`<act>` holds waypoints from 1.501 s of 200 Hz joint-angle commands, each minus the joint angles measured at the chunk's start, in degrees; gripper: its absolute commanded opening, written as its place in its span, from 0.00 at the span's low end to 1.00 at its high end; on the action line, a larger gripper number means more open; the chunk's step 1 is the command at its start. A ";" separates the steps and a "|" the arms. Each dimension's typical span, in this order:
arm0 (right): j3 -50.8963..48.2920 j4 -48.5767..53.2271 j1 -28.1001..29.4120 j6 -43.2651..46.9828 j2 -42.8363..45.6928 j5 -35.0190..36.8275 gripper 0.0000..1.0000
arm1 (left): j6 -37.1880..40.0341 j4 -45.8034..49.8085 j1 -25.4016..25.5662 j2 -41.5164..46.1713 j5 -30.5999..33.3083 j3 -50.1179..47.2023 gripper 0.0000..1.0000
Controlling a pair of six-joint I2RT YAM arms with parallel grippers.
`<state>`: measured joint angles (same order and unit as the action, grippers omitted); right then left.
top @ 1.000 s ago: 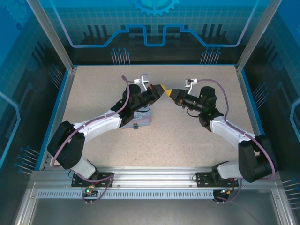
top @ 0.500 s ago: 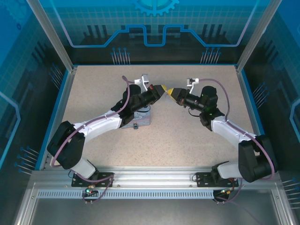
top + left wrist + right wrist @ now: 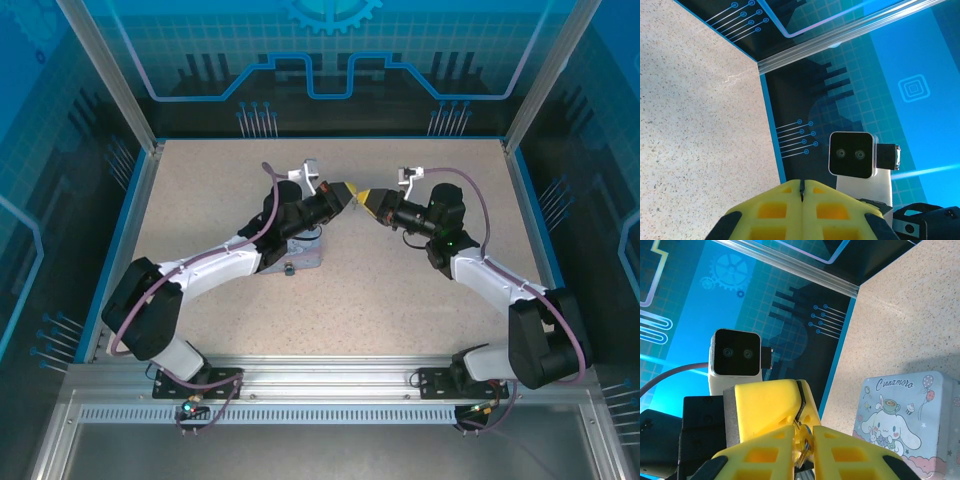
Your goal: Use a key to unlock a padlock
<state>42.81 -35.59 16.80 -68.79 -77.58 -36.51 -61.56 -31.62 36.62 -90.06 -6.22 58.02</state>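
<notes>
Yellow right gripper [image 3: 803, 437] pinched the likely key [image 3: 802, 446] beside my pressed-together left gripper [image 3: 802, 186]; next, I judged, careful alignment with the padlock [image 3: 287, 268].

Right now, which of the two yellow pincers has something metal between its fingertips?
The right pincer: a small metal piece sits in its gap. The left pincer is shut flush, with nothing seen in between.

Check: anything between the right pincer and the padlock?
Yes. The left pincer meets the right pincer tip to tip, and the left arm and tin lie across the way to the padlock.
</notes>
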 commanded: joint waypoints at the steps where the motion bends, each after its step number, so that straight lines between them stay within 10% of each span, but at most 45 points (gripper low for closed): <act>1: 1.20 -1.33 -0.55 0.40 0.50 -1.18 0.16 | 0.39 -1.08 0.64 -0.38 0.67 0.25 0.00; 102: 0.57 -1.08 -1.05 0.42 0.76 -1.41 0.00 | 0.64 -0.36 0.50 -0.10 0.94 0.15 0.00; 148: -2.73 0.96 -1.88 0.86 2.69 -1.32 0.00 | 3.63 7.91 -3.24 5.60 0.76 0.47 0.61; 195: -5.71 5.12 -2.68 2.56 4.36 -2.90 0.00 | 12.36 27.26 -6.72 17.23 5.95 -3.16 0.98; 300: -12.74 20.45 -3.02 7.14 9.51 0.15 0.00 | 15.72 46.99 -14.82 26.37 16.42 -19.40 0.99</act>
<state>33.17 -18.26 14.57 -60.99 -69.67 -37.87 -46.35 13.56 22.35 -65.36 6.70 41.39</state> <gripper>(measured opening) 0.049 0.988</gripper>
